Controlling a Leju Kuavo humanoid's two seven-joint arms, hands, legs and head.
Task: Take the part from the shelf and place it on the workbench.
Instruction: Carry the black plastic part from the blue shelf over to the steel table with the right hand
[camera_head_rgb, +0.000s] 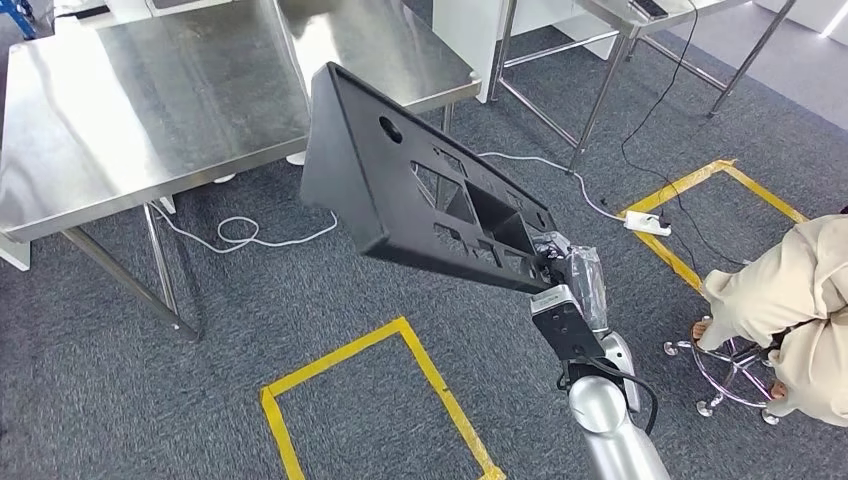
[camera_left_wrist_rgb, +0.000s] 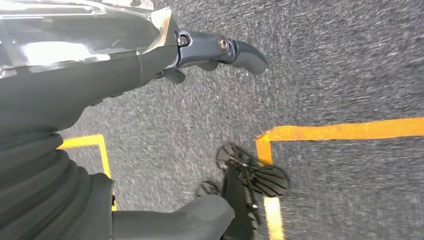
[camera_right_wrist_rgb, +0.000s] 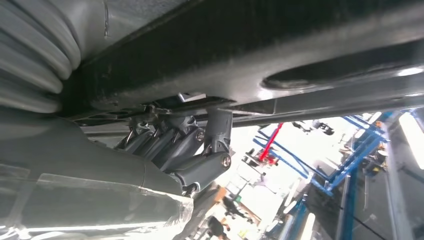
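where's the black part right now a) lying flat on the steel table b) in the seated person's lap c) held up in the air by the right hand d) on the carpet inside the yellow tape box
c: the right hand grips one end of the black part, which hangs tilted above the carpet, clear of the steel table; the right wrist view shows the fingers pressed against its underside.
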